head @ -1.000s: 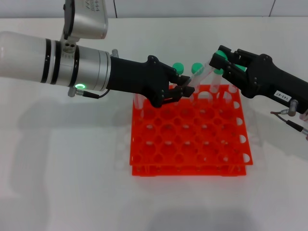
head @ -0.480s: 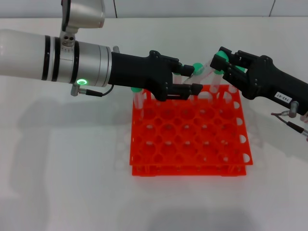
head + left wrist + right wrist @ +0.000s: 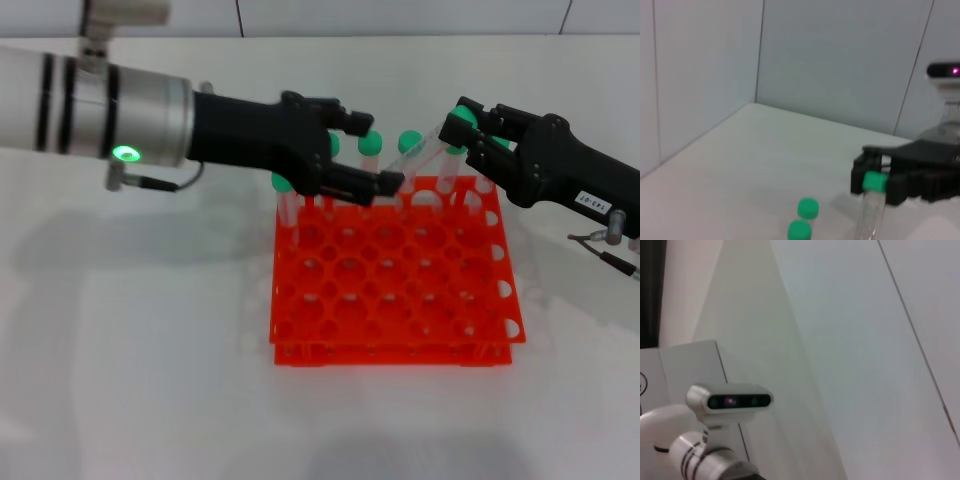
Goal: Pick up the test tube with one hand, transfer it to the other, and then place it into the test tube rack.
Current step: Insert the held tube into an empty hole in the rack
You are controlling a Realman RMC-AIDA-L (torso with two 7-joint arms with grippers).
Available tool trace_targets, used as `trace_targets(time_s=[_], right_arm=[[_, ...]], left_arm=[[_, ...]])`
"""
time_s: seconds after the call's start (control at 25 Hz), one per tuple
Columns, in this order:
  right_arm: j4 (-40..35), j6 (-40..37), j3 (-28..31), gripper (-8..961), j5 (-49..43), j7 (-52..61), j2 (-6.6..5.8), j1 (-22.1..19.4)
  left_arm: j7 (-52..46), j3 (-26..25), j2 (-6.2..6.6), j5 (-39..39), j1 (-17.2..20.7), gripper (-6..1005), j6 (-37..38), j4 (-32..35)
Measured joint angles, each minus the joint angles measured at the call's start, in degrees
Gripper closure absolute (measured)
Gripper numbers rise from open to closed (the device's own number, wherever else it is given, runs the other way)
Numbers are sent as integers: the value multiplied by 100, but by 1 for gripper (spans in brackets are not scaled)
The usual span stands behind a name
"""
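The test tube (image 3: 425, 152) slants over the back edge of the orange-red rack (image 3: 390, 290). My right gripper (image 3: 466, 126), black with a white label, is shut on its green-capped end. My left gripper (image 3: 372, 152), on the silver-white arm with the green ring, is open just left of the tube's lower end, and I cannot tell whether it touches it. In the left wrist view the right gripper (image 3: 867, 177) holds the capped tube (image 3: 871, 212). The right wrist view shows the silver-white arm, but no tube or rack.
Other green-capped tubes (image 3: 372, 142) stand in the rack's back row, one (image 3: 284, 184) at its back left corner; two caps (image 3: 808, 207) show in the left wrist view. The rack's front rows are open holes. The white table (image 3: 150, 350) surrounds the rack.
My left gripper has opened, let go of the tube's lower end and begun to draw back to the left. The right gripper keeps the capped end and has hardly moved.
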Motion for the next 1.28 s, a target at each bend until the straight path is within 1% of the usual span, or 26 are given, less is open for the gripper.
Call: trace_targets(time_s=[0.08,0.16,0.2,0.28,0.44,0.56,0.72,0.76,0.84,0.96,1.08,1.2,1.28], right_arm=[[-10,-6,-10,684,1,4,-12,-6],[-19,-12,-39,684,2,5,-21,-10],[-35,-12,-56,683,2,6,-26,-11],[-108,-12,-111,683,1,13,-32,-26],[-477,0,-287,682,-3,254,-35,-125],[-767,25,-436,681,-6,440,-43,-208],[-1016,48,-541,680,-12,596,-57,-250],[-1070,54,-568,680,-16,641,-62,-251],[-1233,80,-642,679,-22,757,-68,-239],[-1441,122,-719,679,-48,907,-70,-228],[-1558,190,-746,678,-73,1011,-71,-205],[-1608,216,-748,677,-75,1043,-72,-201],[-1628,220,-748,677,-76,1050,-72,-205]], left_arm=[[-305,0,0,37,190,106,149,481],[-692,-1,-1,105,401,107,288,1020],[-815,0,-2,141,466,107,328,1185],[-1262,-7,-2,292,714,108,471,1798],[-1925,-27,-2,564,1077,109,754,2675],[-2314,-34,-4,770,1433,110,909,3377],[-2586,-33,-12,795,2082,110,956,4236],[-2616,-48,-11,785,2327,110,952,4503],[-2612,-61,-13,756,2698,110,928,4830],[-2420,-65,-44,678,3237,110,829,5117],[-1977,-62,-64,466,3706,110,646,5064],[-1286,-67,-64,29,4163,110,451,4746],[-660,-128,-62,-382,4366,109,388,4327]])
